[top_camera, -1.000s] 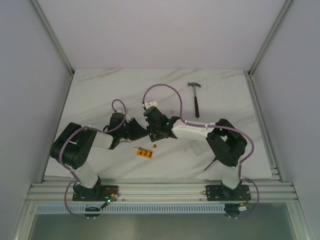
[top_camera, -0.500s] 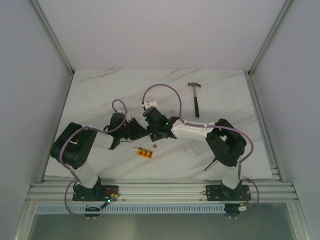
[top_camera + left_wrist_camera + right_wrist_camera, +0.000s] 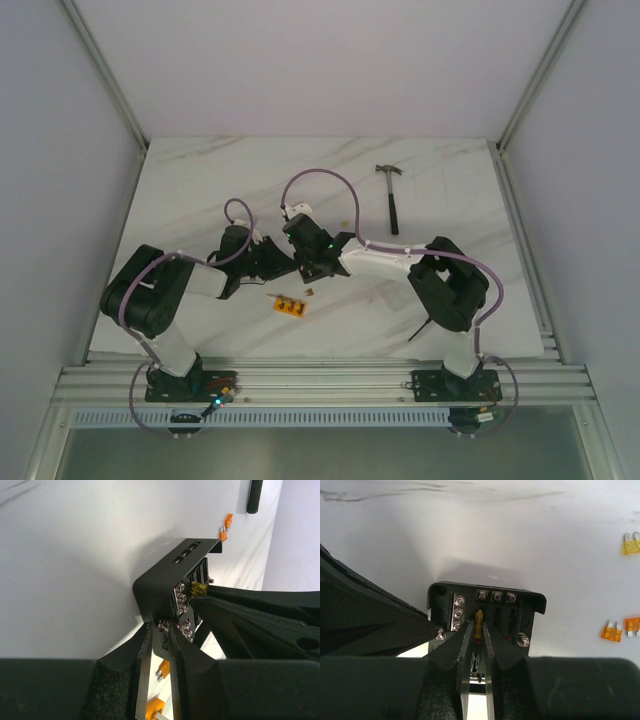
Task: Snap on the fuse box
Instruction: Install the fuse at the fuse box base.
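White, marble-patterned counter (image 3: 200, 180) fills the floor of a cell with pale walls. Near its middle the black fuse box (image 3: 485, 607) sits between the two hands, its open face with screws and slots turned to the right wrist camera. The left hand (image 3: 161, 630) is clamped on one thin edge of the box. The right hand (image 3: 477, 630) is pinched on a small yellow fuse (image 3: 479, 619), whose tip is at a middle slot of the box; I cannot tell if it is seated. Loose fuses (image 3: 611, 631) lie near the box. An orange strip (image 3: 290, 305) lies on the near side, and a hammer (image 3: 392, 198) lies well apart, farther back.
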